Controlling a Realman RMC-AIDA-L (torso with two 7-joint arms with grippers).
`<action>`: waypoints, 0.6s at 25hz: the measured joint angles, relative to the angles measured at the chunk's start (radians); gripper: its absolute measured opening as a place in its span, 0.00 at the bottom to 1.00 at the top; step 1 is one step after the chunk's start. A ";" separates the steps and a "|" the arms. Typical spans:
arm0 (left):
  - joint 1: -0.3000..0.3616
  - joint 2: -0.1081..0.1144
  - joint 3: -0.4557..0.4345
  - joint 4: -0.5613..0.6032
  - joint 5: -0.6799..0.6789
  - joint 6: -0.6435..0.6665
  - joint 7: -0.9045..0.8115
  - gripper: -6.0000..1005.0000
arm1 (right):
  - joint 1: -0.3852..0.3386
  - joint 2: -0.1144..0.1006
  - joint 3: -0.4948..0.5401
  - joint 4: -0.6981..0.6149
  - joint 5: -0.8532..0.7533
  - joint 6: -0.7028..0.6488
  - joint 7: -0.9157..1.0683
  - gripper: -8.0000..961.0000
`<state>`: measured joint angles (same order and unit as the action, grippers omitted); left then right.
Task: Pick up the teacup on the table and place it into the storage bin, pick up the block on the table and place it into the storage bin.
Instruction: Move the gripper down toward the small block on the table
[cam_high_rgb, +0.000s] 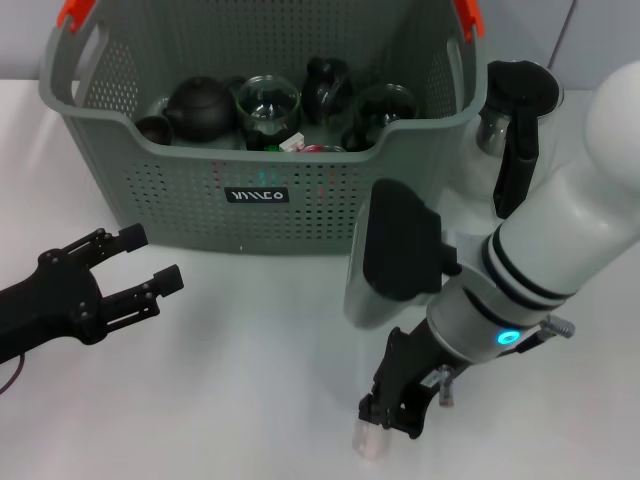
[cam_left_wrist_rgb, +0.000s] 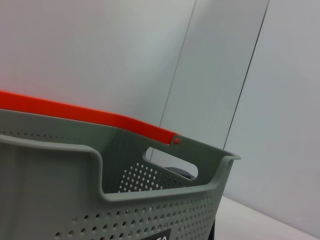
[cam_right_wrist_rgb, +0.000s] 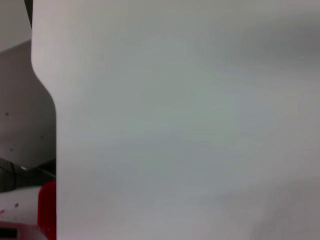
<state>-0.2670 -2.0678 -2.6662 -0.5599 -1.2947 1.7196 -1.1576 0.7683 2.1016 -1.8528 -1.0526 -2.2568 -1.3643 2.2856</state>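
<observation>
One grey perforated storage bin (cam_high_rgb: 150, 190) holds dark teaware; left end effector (cam_high_rgb: 150, 262) gapes wide.

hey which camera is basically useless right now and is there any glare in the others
Right wrist view: almost wholly filled by a featureless white surface. Head view: soft even light, highlights on the glass cups inside the storage bin and the glass jug. Left wrist view: no glare, the bin's rim fills the foreground.

Bright, even light floods the white table (cam_high_rgb: 250, 350), with only soft, faint shadows at the foot of the storage bin (cam_high_rgb: 250, 190). Small highlights glint on the glass jug (cam_high_rgb: 500, 120) beside the bin. The right wrist view is a pale, featureless blur.
</observation>
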 joint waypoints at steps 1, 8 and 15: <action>0.000 0.000 0.000 0.000 0.000 0.000 0.000 0.82 | 0.000 0.000 0.012 -0.002 0.003 -0.005 0.000 0.03; 0.006 0.000 -0.004 0.000 0.000 0.000 0.002 0.82 | -0.002 -0.001 0.083 -0.003 0.037 -0.049 -0.008 0.14; 0.004 0.000 -0.002 0.000 0.000 -0.001 0.004 0.82 | -0.011 0.002 0.021 -0.003 0.012 -0.047 -0.029 0.35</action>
<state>-0.2627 -2.0678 -2.6679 -0.5599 -1.2947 1.7190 -1.1540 0.7576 2.1031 -1.8318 -1.0556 -2.2447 -1.4114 2.2568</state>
